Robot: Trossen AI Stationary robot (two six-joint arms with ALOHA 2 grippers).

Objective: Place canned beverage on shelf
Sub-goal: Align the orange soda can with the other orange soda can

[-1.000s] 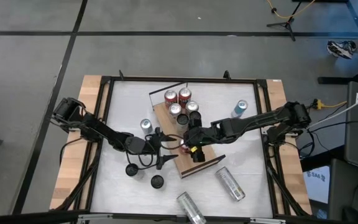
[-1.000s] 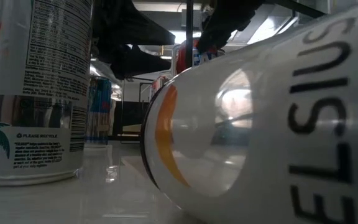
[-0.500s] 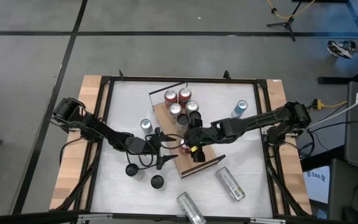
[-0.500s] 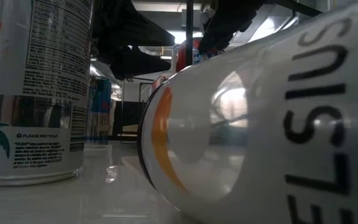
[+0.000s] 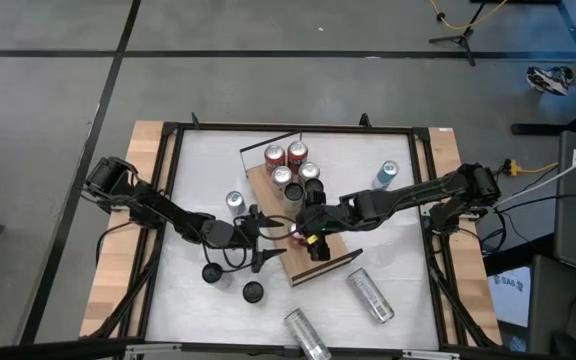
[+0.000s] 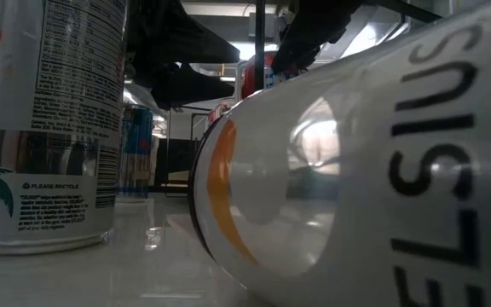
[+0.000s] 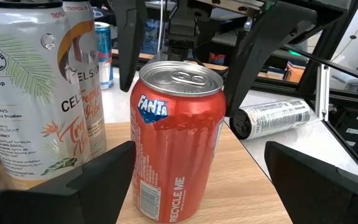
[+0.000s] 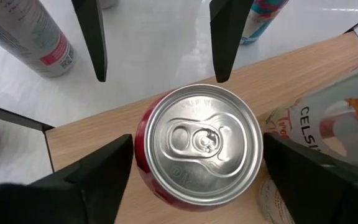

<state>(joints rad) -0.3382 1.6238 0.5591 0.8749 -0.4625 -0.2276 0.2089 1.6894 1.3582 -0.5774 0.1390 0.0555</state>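
Observation:
A red Fanta can (image 7: 179, 124) stands upright on its base near the middle of the wooden shelf (image 5: 324, 262). My right gripper (image 8: 197, 149) reaches down from the table's right, with one finger on each side of the can's top (image 8: 197, 140). My left gripper (image 7: 201, 155) comes in low and level from the table's left. It is open, its fingers on either side of the can's lower half without touching it. In the high view the can (image 5: 297, 233) shows between the two grippers. My right gripper is closing on the red can's side wall just under the rim (image 8: 139, 163) between its two fingers (image 8: 104, 174). The fingers slant down from the table's right. The can stays upright with its base on the shelf.
Several upright cans (image 5: 290, 164) crowd the shelf's far end by the black rail (image 5: 268, 143). Two tall Celsius cans (image 7: 36, 93) stand right beside the red can. On the white tabletop are a blue can (image 5: 388, 175), a silver can (image 5: 235, 202) and two lying cans (image 5: 370, 295).

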